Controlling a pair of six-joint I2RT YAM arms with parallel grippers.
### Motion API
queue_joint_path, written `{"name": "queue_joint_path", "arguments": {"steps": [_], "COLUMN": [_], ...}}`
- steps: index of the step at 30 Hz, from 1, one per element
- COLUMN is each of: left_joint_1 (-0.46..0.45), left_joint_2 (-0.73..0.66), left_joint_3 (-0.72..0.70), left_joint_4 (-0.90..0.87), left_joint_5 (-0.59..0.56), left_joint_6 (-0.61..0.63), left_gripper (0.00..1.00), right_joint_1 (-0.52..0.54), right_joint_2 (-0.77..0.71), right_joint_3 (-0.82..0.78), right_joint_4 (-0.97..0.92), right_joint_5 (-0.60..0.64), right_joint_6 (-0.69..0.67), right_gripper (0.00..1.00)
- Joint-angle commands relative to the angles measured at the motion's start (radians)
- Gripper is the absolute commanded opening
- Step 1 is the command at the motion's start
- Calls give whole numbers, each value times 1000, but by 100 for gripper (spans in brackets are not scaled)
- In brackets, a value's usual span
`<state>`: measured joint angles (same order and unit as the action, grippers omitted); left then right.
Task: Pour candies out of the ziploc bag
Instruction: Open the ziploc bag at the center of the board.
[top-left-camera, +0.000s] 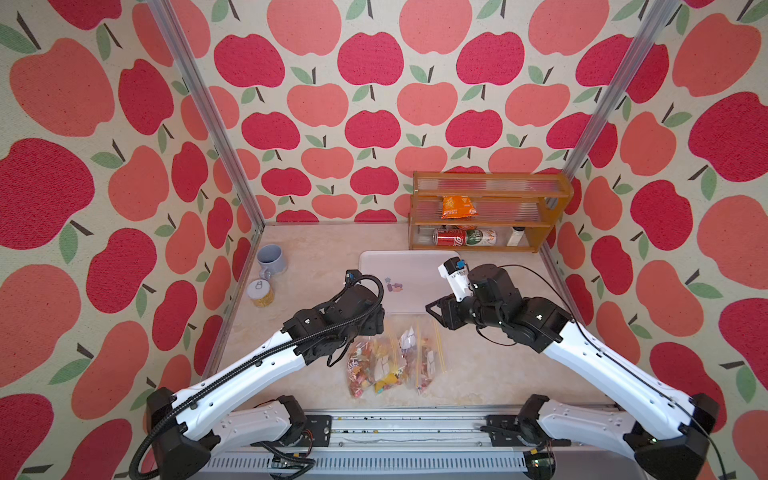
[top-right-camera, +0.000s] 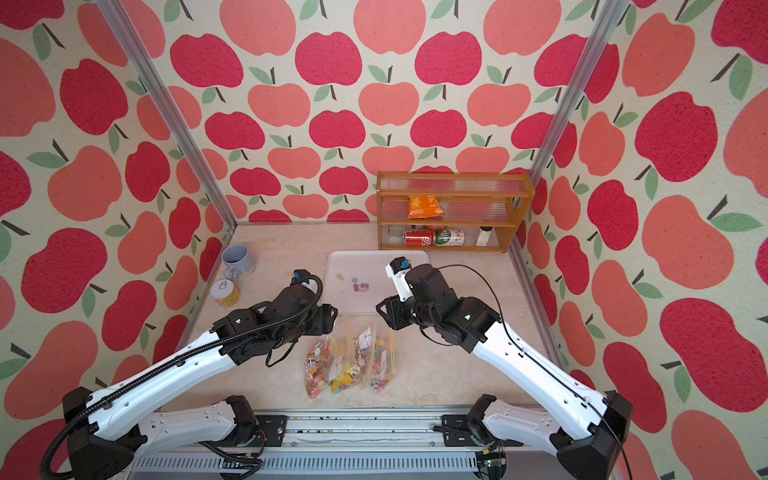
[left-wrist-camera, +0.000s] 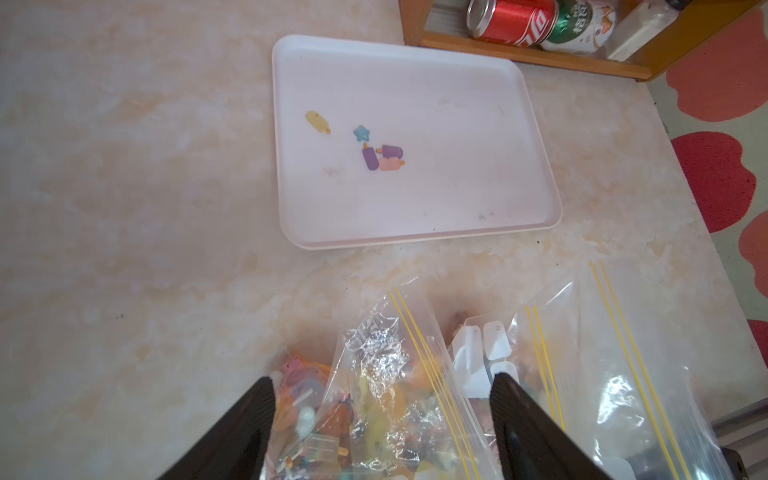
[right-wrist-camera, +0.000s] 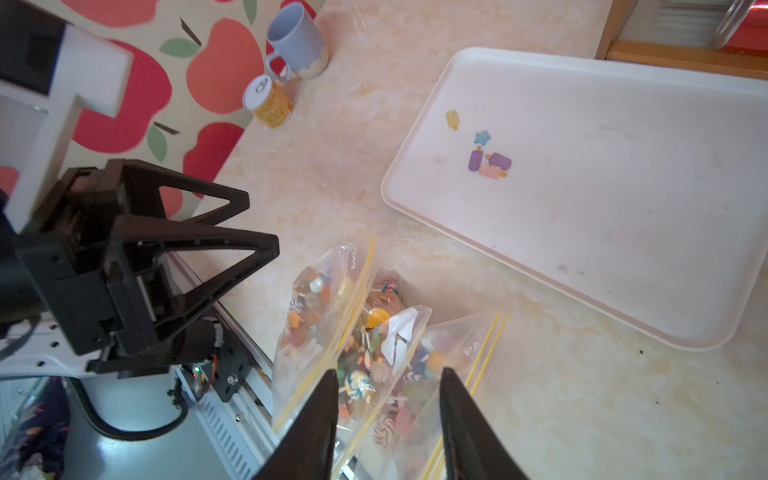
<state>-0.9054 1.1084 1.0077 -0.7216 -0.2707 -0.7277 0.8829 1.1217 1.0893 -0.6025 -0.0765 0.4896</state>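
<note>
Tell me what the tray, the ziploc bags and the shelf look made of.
Tray: likely plastic, matte pale pink-white, moulded rounded rim.
Ziploc bags: thin clear plastic film, glossy; crinkles glare, yellow zip strips.
Shelf: frame looks like orange-brown wood; ribbed translucent panels, probably plastic or glass.

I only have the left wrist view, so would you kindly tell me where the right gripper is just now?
Observer: The right gripper is at the end of the ziploc bags nearest the tray, fingers apart.
Operator: Thank you. Is anything on the table beyond my picture?
Observer: A grey-blue mug stands upright near the left wall.
Operator: And above the cans on the rack?
Observer: An orange snack packet sits on its middle shelf.
</note>
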Motion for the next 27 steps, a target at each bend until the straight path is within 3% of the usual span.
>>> {"name": "queue_joint_path", "arguments": {"steps": [1,6,9,15,19,21,24,27], "left_joint_1": [-22,-53,-72,-116,-151,-159,-170,-176], "left_joint_2": [52,145,177,196,286,342,406,442], "left_joint_3": [-38,-3,36,144,262,318,365,385], "left_joint_4": [33,48,51,58,48,35,52,81], "left_joint_5": [48,79,82,74,85,106,144,192], "left_joint_6": [-107,-126,-116,-72,-23,-11,-5,-11], "left_gripper": [77,78,78,80,78,76,69,61], "right_joint_1": [39,44,42,-61,-193,-232,-241,-242], "right_joint_2": [34,65,6,-198,-259,-264,-261,-266], "right_joint_3": [-48,-59,-78,-141,-192,-223,-270,-329], "right_joint_4": [66,5,-22,-100,-135,-115,-62,17], "right_joint_5": [-24,40,97,182,81,2,-98,-183], "right_joint_6": [81,99,98,117,115,113,121,148], "right_gripper": [25,25,26,46,47,41,32,31]}}
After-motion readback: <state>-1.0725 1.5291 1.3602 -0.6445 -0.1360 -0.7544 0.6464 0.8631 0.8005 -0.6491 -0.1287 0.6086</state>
